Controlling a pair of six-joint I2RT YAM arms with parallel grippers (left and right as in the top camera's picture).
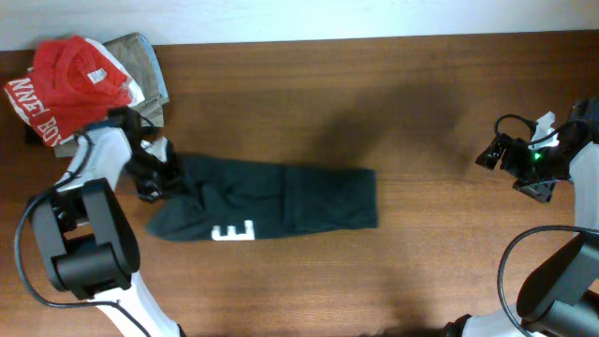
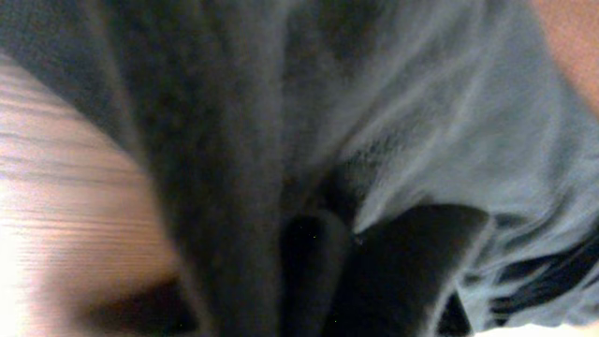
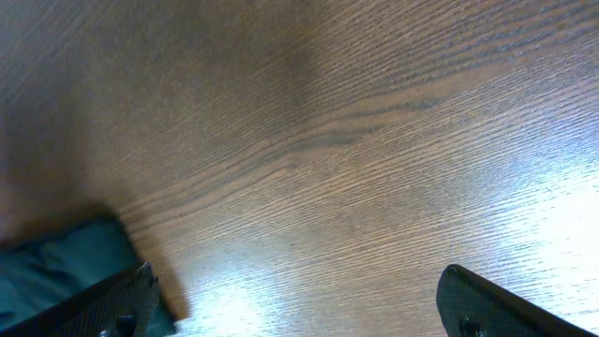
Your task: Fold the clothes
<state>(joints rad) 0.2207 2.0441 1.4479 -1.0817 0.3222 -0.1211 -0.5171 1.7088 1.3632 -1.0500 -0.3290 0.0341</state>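
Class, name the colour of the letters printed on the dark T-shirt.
The letters are white on the dark T-shirt; the overhead view shows them best.

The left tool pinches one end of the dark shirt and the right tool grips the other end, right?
No: the right tool hangs open above the table, gripping nothing, as the right wrist view shows. The left tool does pinch the dark shirt.
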